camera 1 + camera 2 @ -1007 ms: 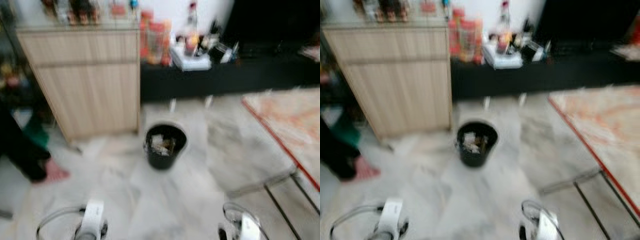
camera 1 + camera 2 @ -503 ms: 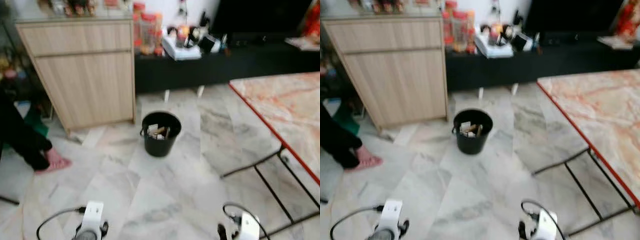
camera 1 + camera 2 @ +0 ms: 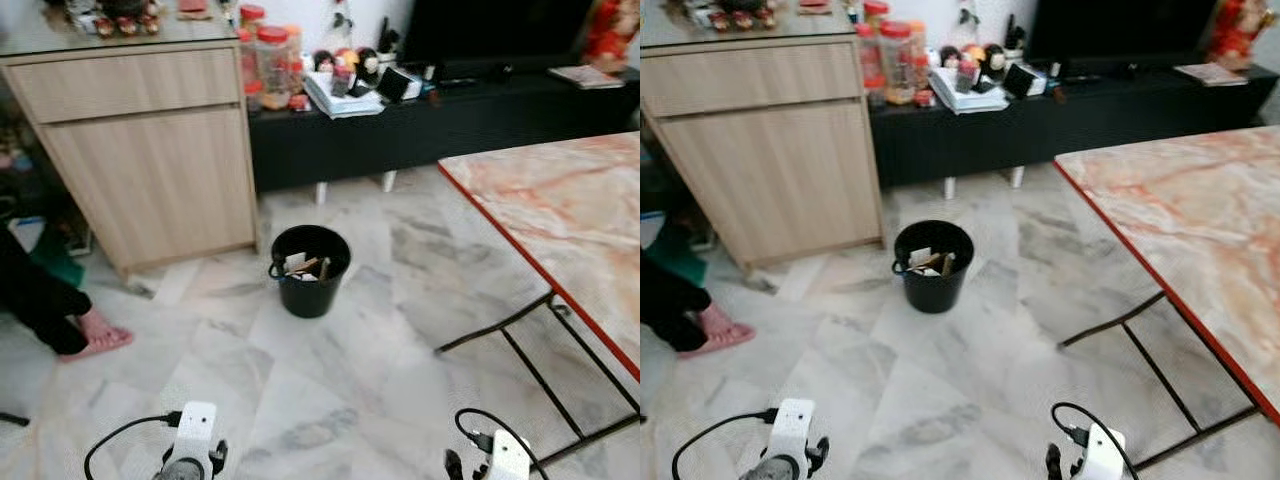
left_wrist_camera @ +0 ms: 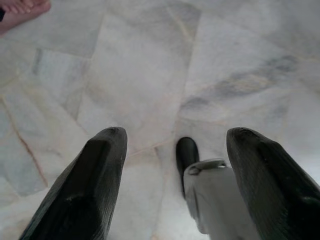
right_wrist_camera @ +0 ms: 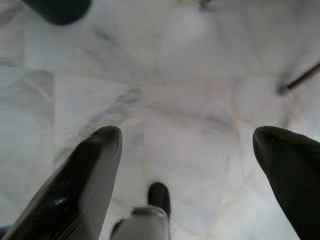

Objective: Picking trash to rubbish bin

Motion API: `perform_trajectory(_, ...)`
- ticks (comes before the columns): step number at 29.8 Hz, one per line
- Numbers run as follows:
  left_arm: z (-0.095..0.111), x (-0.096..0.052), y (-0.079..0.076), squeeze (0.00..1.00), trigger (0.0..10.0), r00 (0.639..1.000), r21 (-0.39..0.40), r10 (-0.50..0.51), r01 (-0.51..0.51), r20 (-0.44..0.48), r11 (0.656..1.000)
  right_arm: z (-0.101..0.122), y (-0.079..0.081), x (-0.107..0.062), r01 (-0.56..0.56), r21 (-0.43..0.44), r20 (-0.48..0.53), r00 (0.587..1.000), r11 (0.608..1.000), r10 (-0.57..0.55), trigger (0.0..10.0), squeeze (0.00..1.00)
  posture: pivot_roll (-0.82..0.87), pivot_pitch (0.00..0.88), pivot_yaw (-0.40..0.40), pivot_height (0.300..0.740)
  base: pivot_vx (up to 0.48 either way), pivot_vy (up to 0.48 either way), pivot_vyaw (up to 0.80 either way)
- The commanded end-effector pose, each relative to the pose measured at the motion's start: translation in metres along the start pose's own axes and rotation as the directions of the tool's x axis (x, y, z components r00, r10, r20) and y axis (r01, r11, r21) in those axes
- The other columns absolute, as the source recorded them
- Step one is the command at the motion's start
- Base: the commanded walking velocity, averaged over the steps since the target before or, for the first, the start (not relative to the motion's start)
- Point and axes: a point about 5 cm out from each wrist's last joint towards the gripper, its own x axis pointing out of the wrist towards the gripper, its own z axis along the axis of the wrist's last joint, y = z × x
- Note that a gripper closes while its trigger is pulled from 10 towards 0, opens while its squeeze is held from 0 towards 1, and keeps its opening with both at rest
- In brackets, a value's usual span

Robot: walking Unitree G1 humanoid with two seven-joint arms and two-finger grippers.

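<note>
Both pincers, left [image 4: 172, 150] and right [image 5: 187, 145], hang wide and empty; I should scan the floor [image 3: 330, 390] around the bin [image 3: 309, 270] for trash.

Pale marble floor [image 3: 350, 360], light wooden cabinet [image 3: 140, 150], black low unit [image 3: 440, 125], orange-veined marble table [image 3: 570, 220].

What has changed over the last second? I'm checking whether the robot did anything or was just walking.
The camera and both grippers moved: the view swung right and sharpened, bringing more of the marble table into sight. The black bin with trash in it sits where it was beside the wooden cabinet. The left gripper and right gripper stay open and empty over the floor.
</note>
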Motion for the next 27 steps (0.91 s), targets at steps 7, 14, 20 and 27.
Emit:
perform_trajectory(7,-0.0003,-0.0001,-0.0036,0.00,10.0,1.000,-0.002,-0.004,0.004,0.000,1.000,-0.0072,-0.0059,-0.0023,0.019,-0.006,-0.033,0.999,1.000,-0.019,10.0,0.00,0.09,0.095,-0.115,0.740,0.000,0.000,-0.27)
perform_trajectory(14,-0.0003,-0.0002,-0.0039,0.00,10.0,1.000,0.005,-0.005,0.005,0.003,1.000,-0.0075,-0.0063,-0.0024,0.017,-0.013,-0.040,0.999,1.000,-0.018,10.0,0.00,0.09,0.097,-0.117,0.740,0.000,0.000,-0.78)
perform_trajectory(20,-0.0019,-0.0005,-0.0040,0.00,10.0,1.000,0.013,-0.005,0.005,-0.004,1.000,-0.0079,-0.0069,-0.0025,0.018,-0.021,-0.044,0.999,1.000,-0.019,10.0,0.00,0.09,0.098,-0.119,0.740,0.000,0.000,-0.78)
perform_trajectory(27,-0.0041,-0.0008,-0.0052,0.00,10.0,1.000,0.058,-0.004,0.005,-0.019,0.998,-0.0084,-0.0080,-0.0027,0.021,-0.030,-0.051,0.998,0.999,-0.022,10.0,0.00,0.09,0.099,-0.121,0.740,0.000,-0.095,-0.78)
